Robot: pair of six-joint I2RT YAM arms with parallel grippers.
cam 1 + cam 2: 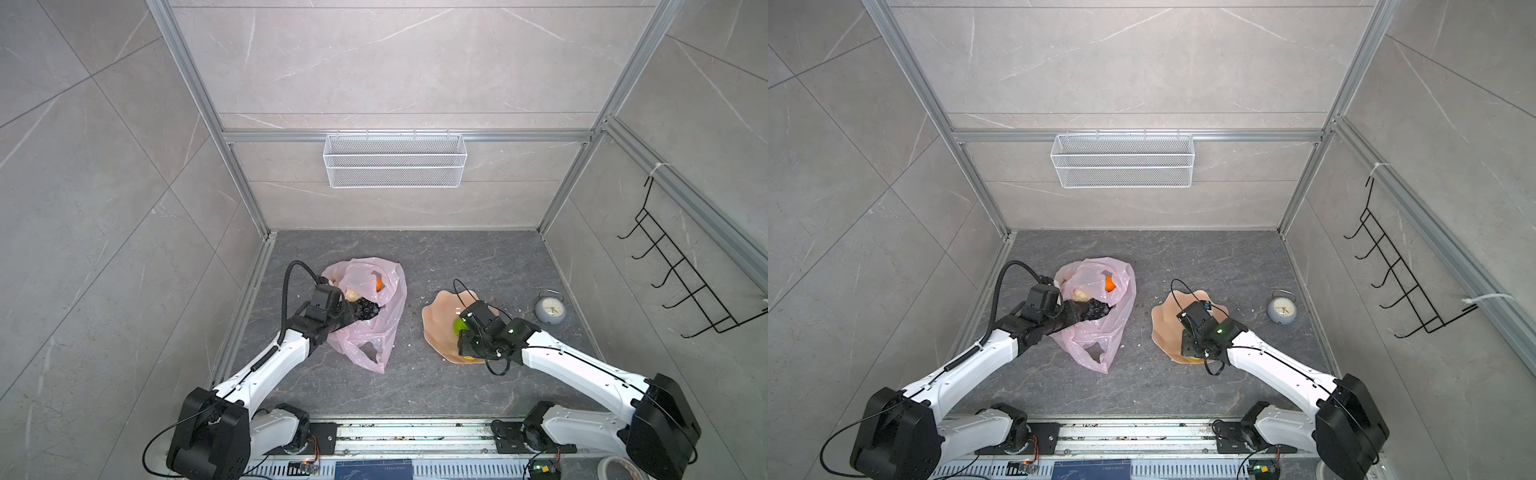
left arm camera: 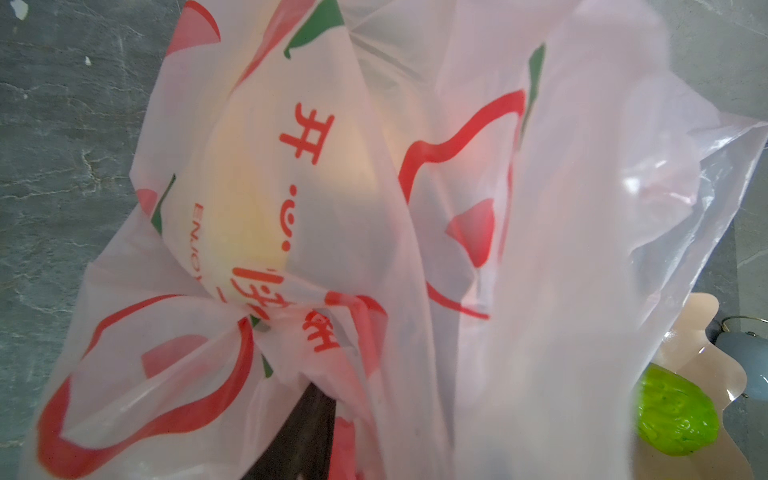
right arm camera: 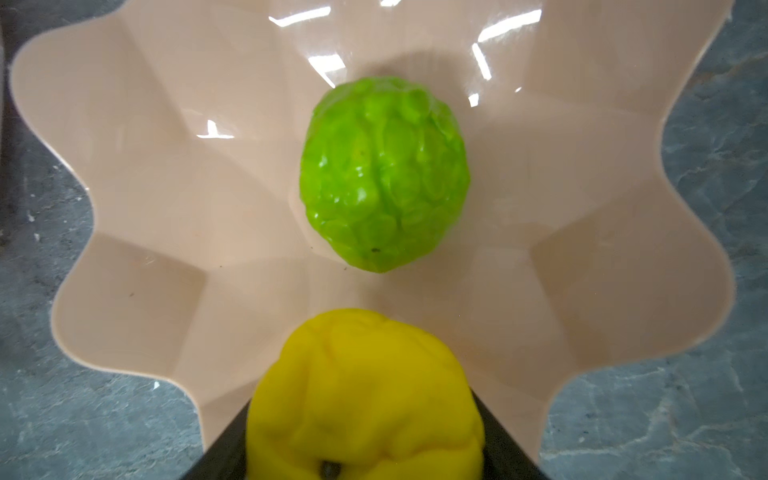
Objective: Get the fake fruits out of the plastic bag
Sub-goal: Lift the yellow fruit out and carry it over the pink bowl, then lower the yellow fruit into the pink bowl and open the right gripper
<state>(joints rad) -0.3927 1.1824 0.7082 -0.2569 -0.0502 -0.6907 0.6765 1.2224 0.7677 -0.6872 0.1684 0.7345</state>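
The pale-pink plastic bag [image 1: 374, 332] lies crumpled at the left of the floor in both top views. Its mouth shows an orange [image 1: 378, 284], a beige piece [image 1: 353, 296] and a dark grape bunch [image 1: 369, 309]. My left gripper [image 1: 358, 313] reaches into the mouth and looks shut on the grape bunch. In the left wrist view bag film [image 2: 540, 249] covers the jaws, and a pale yellow shape [image 2: 241, 208] shows through it. My right gripper [image 3: 365, 415] is shut on a yellow lemon [image 3: 365, 395] just above the peach plate [image 3: 166, 208], where a bumpy green fruit [image 3: 384, 174] lies.
A small grey alarm clock [image 1: 549, 309] stands right of the plate [image 1: 436, 324]. A white wire basket [image 1: 395, 160] hangs on the back wall and a black hook rack [image 1: 685, 282] on the right wall. Metal frame rails border the floor.
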